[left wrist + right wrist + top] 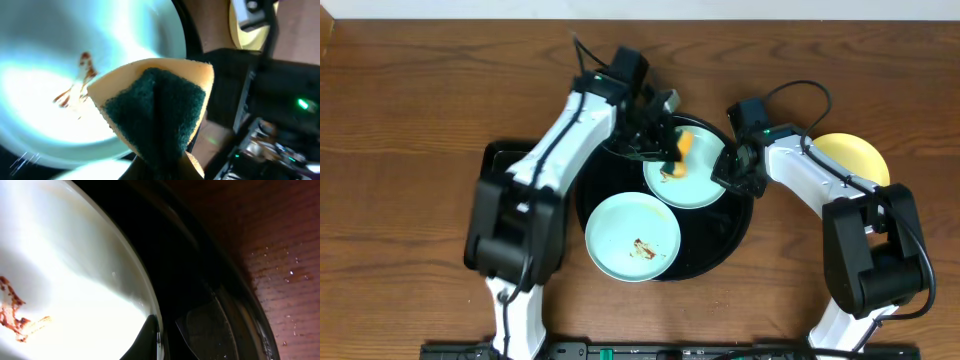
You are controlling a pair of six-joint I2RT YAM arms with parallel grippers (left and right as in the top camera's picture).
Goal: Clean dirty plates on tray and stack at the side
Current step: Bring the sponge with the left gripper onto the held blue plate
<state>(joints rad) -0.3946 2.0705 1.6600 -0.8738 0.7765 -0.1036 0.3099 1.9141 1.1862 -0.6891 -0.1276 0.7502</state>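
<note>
Readable text, labels, brands, numbers, signs: none showing from where I am standing. Plates, tray and sponge are carrying no legible marking. The dark rail at the table's near edge is perhaps bearing a label, too small to read.
</note>
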